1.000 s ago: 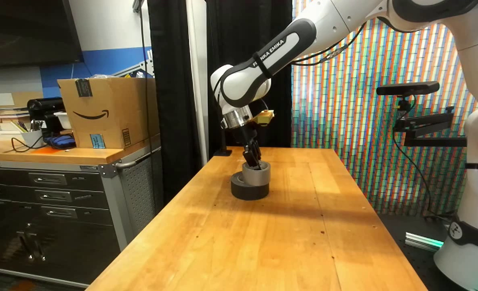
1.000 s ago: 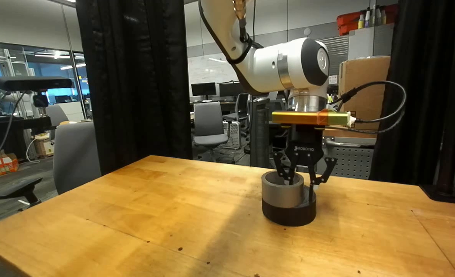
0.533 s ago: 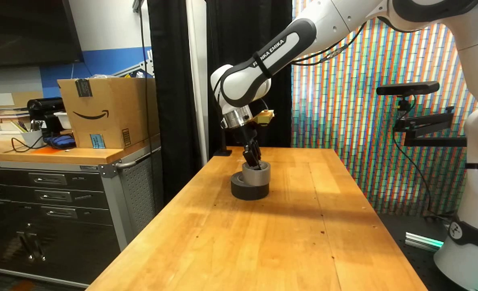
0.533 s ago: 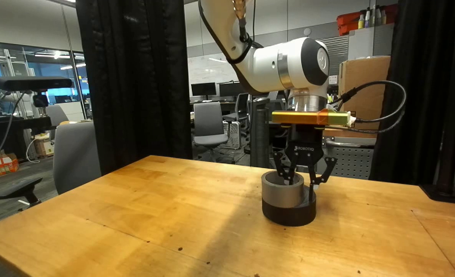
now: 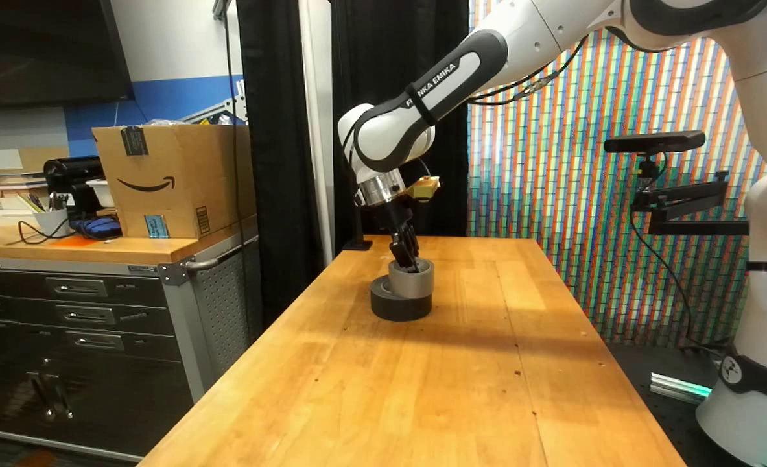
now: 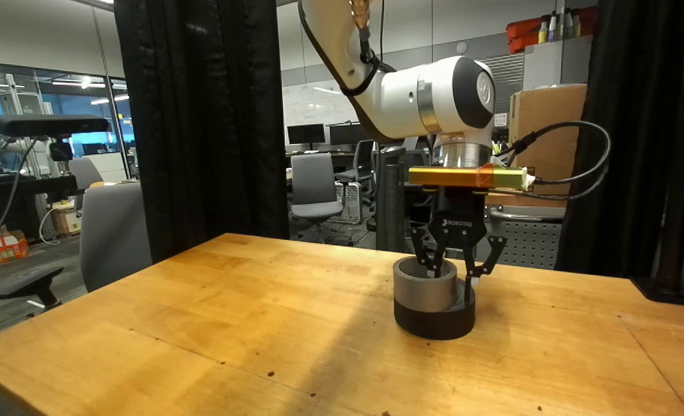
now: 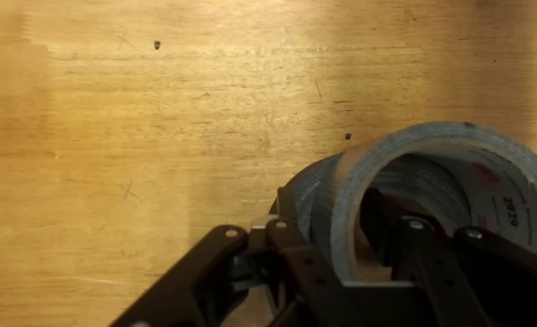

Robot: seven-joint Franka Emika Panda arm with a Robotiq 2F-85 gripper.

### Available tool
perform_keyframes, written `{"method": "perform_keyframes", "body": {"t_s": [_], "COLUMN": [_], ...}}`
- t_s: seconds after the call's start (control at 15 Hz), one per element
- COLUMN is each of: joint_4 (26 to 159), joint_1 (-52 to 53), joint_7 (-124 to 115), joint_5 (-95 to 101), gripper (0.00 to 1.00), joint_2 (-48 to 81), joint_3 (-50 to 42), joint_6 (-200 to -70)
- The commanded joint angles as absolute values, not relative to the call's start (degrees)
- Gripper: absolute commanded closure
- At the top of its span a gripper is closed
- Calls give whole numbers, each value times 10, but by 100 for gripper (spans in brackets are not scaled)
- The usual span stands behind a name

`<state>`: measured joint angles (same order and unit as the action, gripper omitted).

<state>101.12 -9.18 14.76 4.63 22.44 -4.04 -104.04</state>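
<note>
A grey tape roll [image 5: 412, 285] sits on top of a wider black tape roll [image 5: 401, 309], set off to one side; both show in both exterior views. The black roll [image 6: 434, 325] lies flat on the wooden table. My gripper [image 6: 451, 287] points down and straddles the wall of the grey roll [image 6: 421, 294]. One finger is inside the ring; the other is outside it, above the black roll. In the wrist view my gripper [image 7: 329, 200] shows gaps between its fingers and the grey roll's wall [image 7: 345, 218]. The inner fingertip is partly hidden in the ring.
The wooden table [image 5: 435, 389] bears the rolls near its far end in an exterior view. A black stand base [image 6: 668, 290] is on the table to the right. A cardboard box [image 5: 169, 181] stands on a workbench beside a black curtain [image 5: 273, 162].
</note>
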Motion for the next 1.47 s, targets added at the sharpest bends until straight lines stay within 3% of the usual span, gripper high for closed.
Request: {"method": "perform_keyframes", "body": {"t_s": [0.0, 0.07, 0.13, 0.2, 0.27, 0.4, 0.67, 0.73, 0.87, 1.4], "joint_4": [1010, 1010, 1010, 1009, 1010, 1010, 1010, 1009, 1005, 1002], "joint_1": [-91, -91, -91, -91, -91, -91, -91, -91, -91, -99], "joint_7": [148, 148, 148, 147, 148, 148, 148, 147, 146, 155], "joint_5": [46, 46, 46, 46, 46, 46, 46, 46, 47, 61], "gripper": [56, 31, 30, 23, 41, 26, 23, 6, 0, 0], "joint_2": [225, 225, 225, 226, 228, 230, 230, 231, 232, 231], "joint_3": [-42, -42, -42, -42, -41, -41, -41, -42, -42, -55], "joint_6": [-1039, -1039, -1039, -1038, -1039, -1039, -1039, -1038, -1034, -1038]}}
